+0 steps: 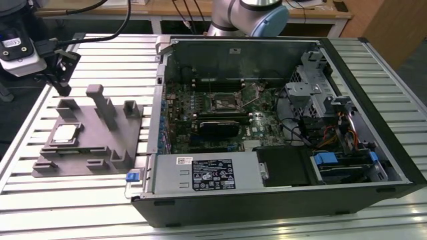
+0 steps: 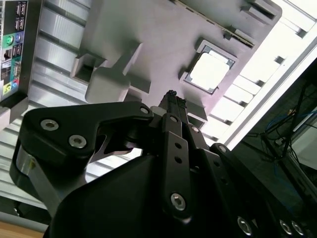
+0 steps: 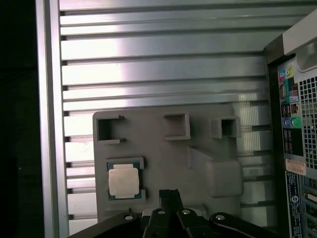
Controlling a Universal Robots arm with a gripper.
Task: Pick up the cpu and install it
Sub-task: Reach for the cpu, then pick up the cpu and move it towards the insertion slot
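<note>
Second wrist view: end effector (image 2: 171,99) sits closest to the lens, fingers look clenched together, nothing held. Past its tip the cpu (image 2: 210,72) lies flat in a framed recess of the grey fixture (image 2: 148,29), apart from the tip.

First wrist view: cpu (image 3: 124,181) is near the tip but offset, not under it. Computer case (image 3: 297,99) runs close along one fixture side, w/ bare worktop (image 3: 148,49) slats beyond.

Exterior view: cpu (image 1: 65,133) at the exterior view's left, socket (image 1: 223,103) inside the case, well apart.

Risk, imo: going down clenched or off-centre could knock the chip or catch the recess lip. The posts (image 1: 100,102) & case wall crowd the edges; free room is mainly over the slats.
</note>
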